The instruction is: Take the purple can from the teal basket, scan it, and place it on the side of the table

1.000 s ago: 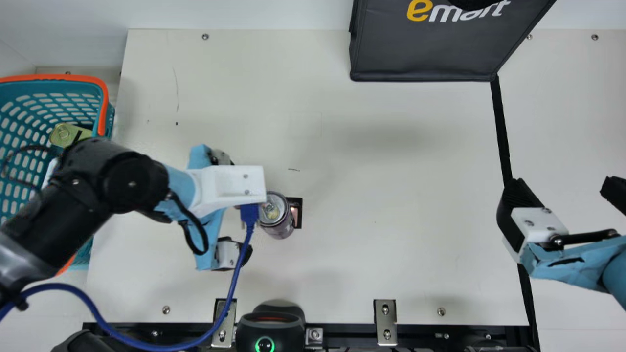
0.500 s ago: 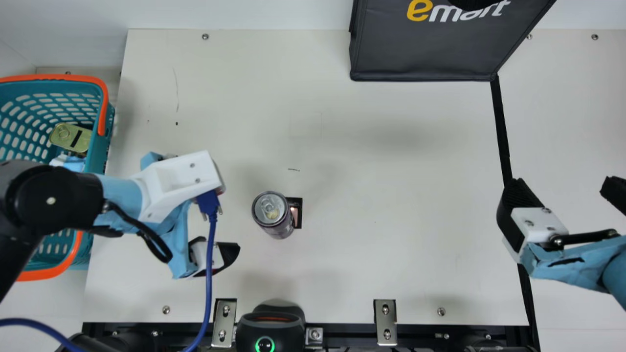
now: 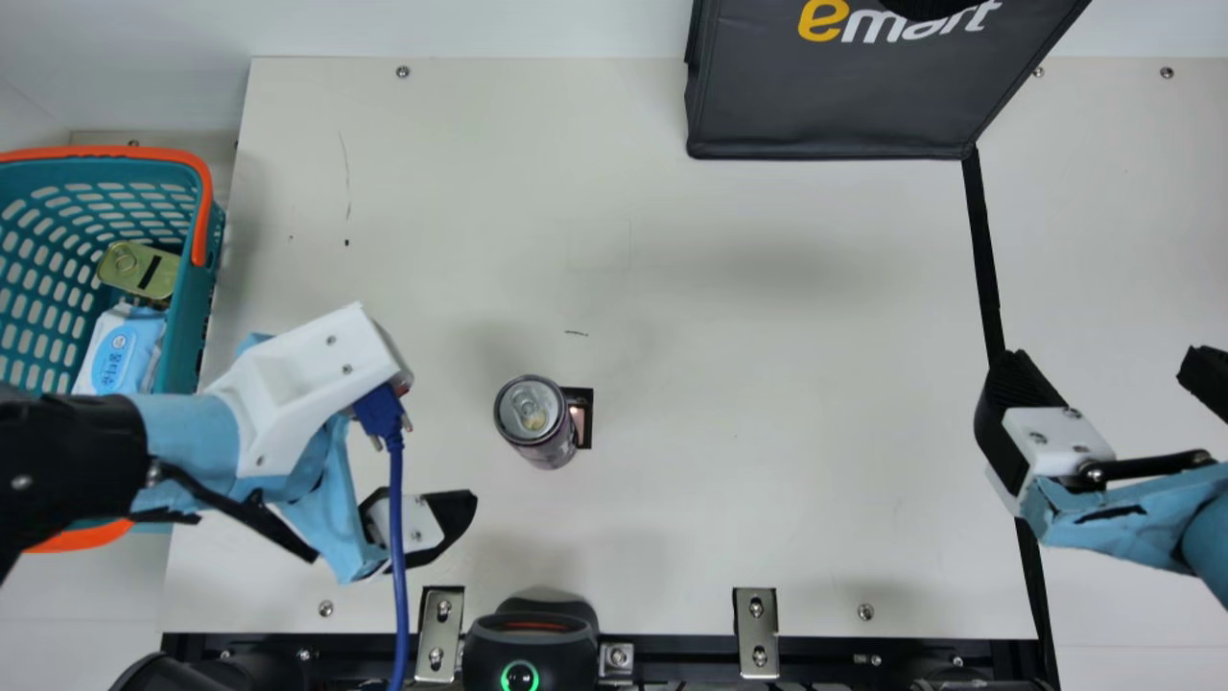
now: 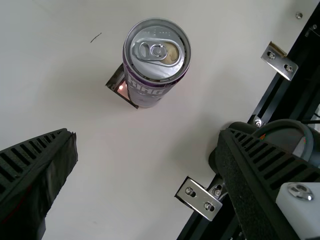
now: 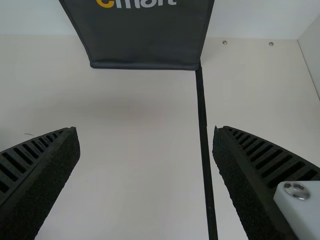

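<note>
Right now I have the purple can [image 3: 542, 432] standing upright on the cream table [image 3: 767, 336], pull-tab end up, partly covering a small dark-edged window [image 3: 586, 417] in the tabletop. My left gripper [image 3: 417, 528] is beside the can, clear of it, and in its wrist view the ribbed fingers are spread wide. Over on the right, my other gripper [image 3: 1105, 368] also has its fingers well apart, above the black strip [image 3: 982, 259]. The teal basket [image 3: 192, 326] at the main view's left holds a gold tin [image 3: 137, 270] and a blue-and-white packet [image 3: 117, 353]. I see the black scanner [image 3: 530, 648] at the near edge and a dark bag [image 3: 825, 106] at the far one.
</note>
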Controlling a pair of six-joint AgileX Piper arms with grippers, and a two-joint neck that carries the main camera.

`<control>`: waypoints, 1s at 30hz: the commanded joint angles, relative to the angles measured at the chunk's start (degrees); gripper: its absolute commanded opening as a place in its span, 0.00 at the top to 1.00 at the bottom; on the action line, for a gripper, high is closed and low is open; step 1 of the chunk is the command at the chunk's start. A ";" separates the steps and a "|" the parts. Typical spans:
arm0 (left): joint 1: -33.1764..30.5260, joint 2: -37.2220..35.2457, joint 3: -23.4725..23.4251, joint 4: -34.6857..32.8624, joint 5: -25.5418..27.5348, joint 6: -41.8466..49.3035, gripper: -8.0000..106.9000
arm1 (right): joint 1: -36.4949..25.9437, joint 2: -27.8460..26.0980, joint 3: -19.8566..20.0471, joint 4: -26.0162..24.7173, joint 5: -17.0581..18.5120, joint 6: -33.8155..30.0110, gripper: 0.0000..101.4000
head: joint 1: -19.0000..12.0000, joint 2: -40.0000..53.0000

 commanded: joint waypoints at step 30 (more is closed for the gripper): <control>-8.61 1.79 -5.17 5.15 -0.07 -13.33 0.15 | 0.00 0.00 0.00 0.00 0.04 0.00 0.06 | -1.66 0.09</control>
